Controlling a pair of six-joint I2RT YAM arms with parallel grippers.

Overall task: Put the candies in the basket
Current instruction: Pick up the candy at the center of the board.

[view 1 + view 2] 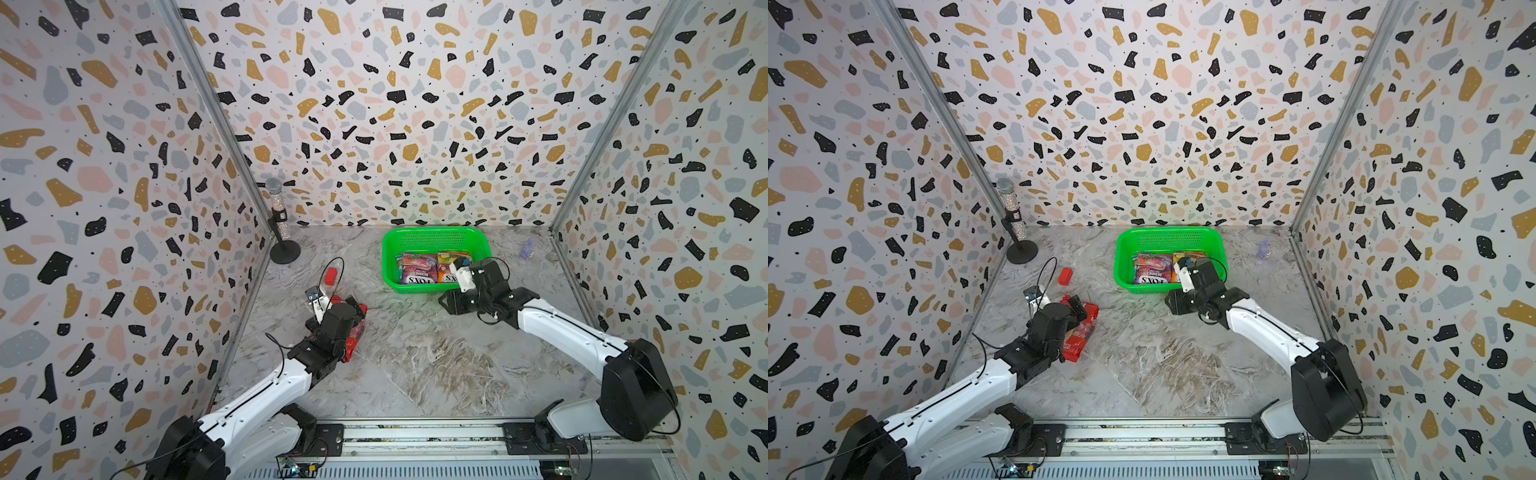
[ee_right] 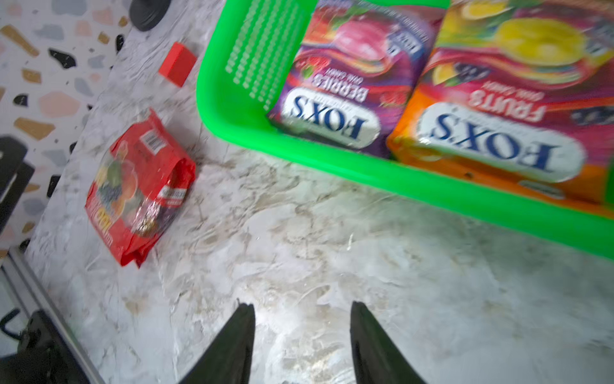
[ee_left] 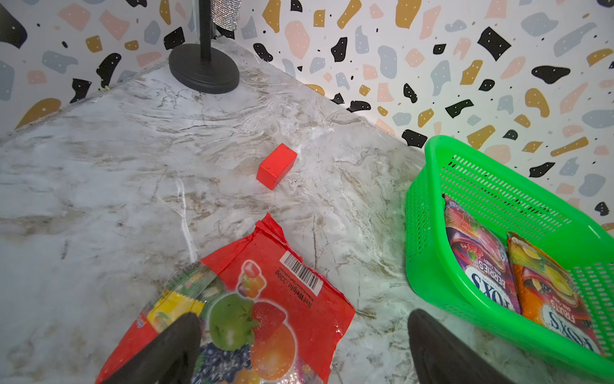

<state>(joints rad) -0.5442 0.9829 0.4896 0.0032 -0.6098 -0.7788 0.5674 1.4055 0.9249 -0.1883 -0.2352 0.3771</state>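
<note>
I see the green basket [image 1: 432,239], and well left of it lies the red candy bag [image 2: 139,186]. In the basket, a purple bag [image 2: 345,86] and an orange bag [image 2: 511,99] lie flat, side by side. My left gripper [image 3: 304,317] gapes wide over the red candy bag, perhaps touching it, gripping nothing. My right gripper [image 2: 300,306] hangs open and empty just before the basket. A red block [image 3: 276,166] sits left of it.

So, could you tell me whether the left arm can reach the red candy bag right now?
Probably yes: the open left gripper hovers right over the red candy bag, with nothing between them.
</note>
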